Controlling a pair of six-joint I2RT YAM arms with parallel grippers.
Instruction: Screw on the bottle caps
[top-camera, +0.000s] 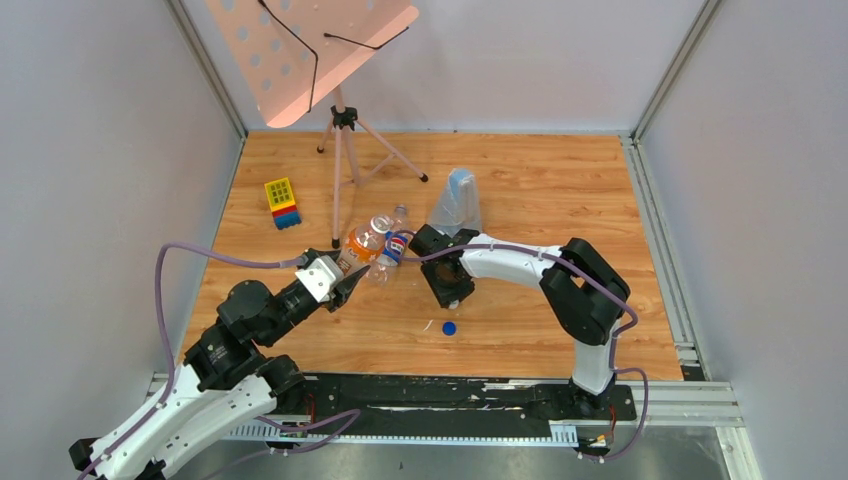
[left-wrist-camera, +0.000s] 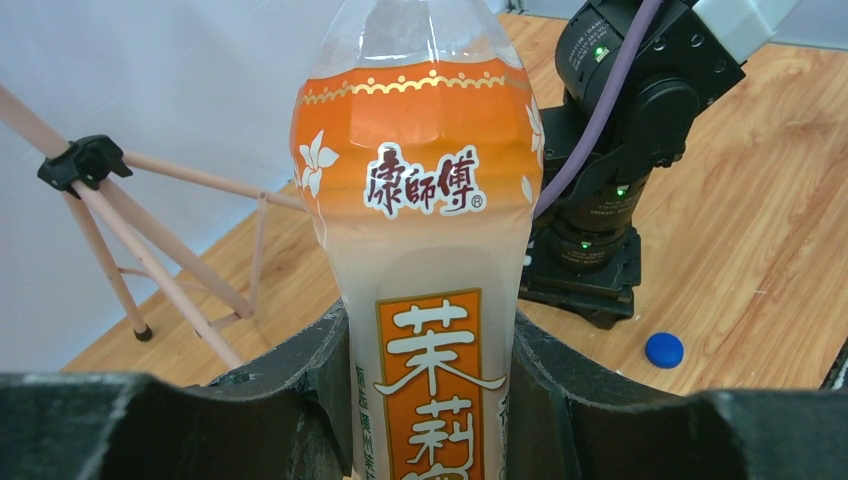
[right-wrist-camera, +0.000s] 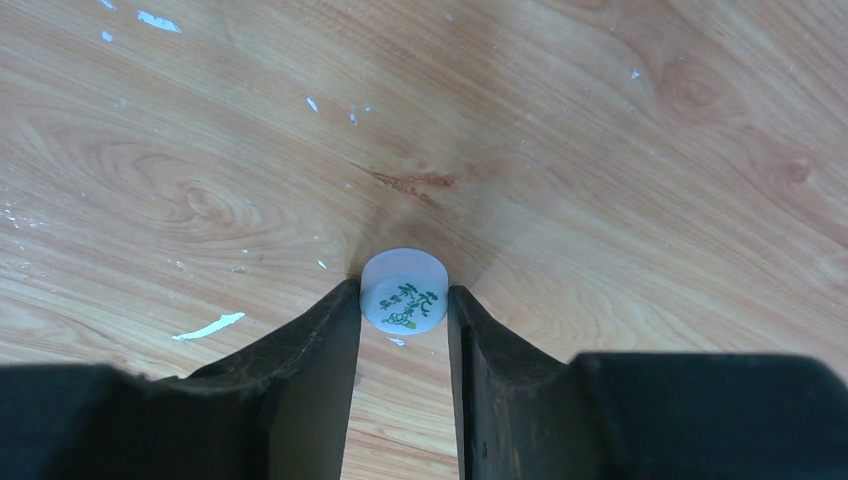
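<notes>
Orange-label bottle (left-wrist-camera: 430, 300): wearing orange band, white flowers, gold trim.
White cap (right-wrist-camera: 403, 290): bearing green mark.
Blue cap (top-camera: 450, 327): showing plain blue.
Pepsi bottle (top-camera: 394, 247): wearing blue label.
Toy blocks (top-camera: 283, 203): showing yellow, red, blue.

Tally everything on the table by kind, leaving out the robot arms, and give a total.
Bottles: 2 (orange-label bottle, Pepsi bottle)
Bottle caps: 2 (white cap, blue cap)
Plastic bag: 1
Toy block stack: 1
Music stand: 1
Total: 7
</notes>
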